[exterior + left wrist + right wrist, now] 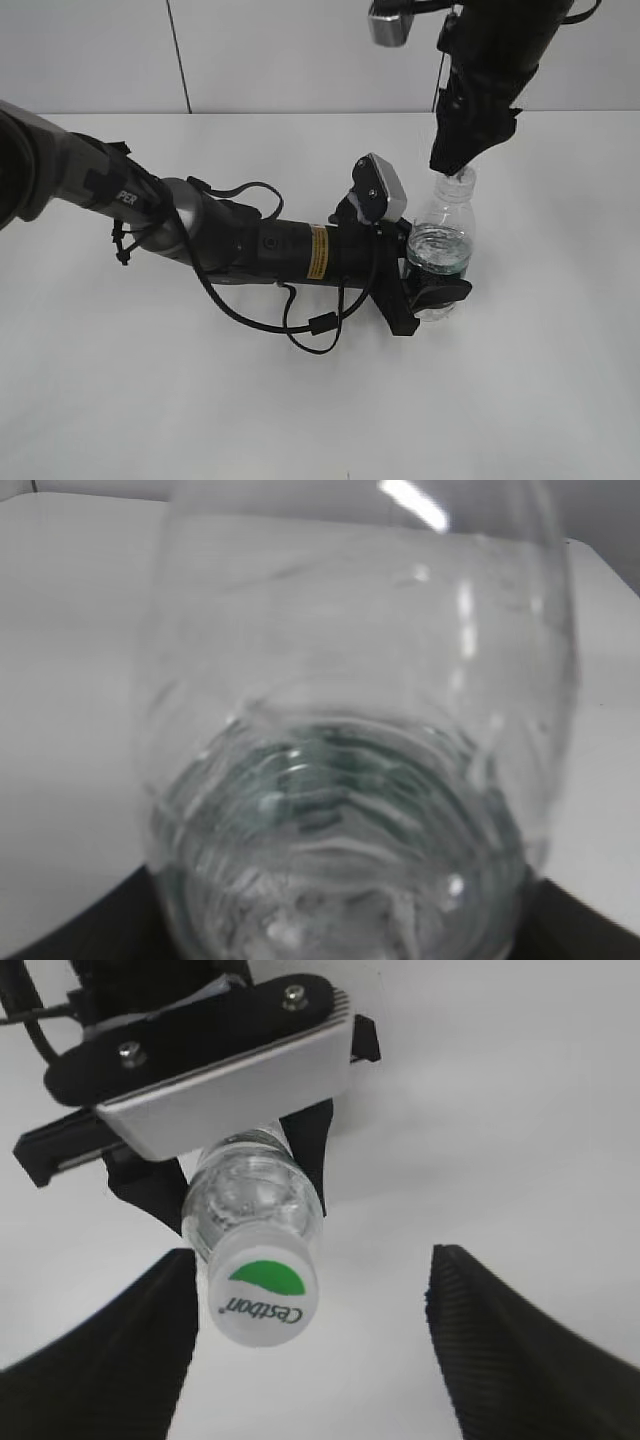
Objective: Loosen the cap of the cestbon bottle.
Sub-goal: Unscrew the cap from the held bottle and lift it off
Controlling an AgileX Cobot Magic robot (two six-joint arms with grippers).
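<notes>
Right gripper (310, 1345) is spread wide above the cap (262, 1295). Its two ribbed black fingers (520, 1350) sit either side with clear daylight between them and the cap, nothing touching. From the room camera the right gripper (462, 150) hangs almost straight down, tips just over the bottle top.

Cap is on the neck: white, green half-disc, "Cestbon" lettering readable.

Left gripper (432, 272) is clamped around the cestbon bottle (441, 240) at its lower body, arm lying low along the table (300, 400) from the left. Bottle stands upright, right of centre on the white tabletop, water partway up. Left wrist camera is filled by the clear ribbed wall of the cestbon bottle (350, 730), green band (330, 770) seen through it, blurred.

Black cable (300, 320) loops under the left arm.
</notes>
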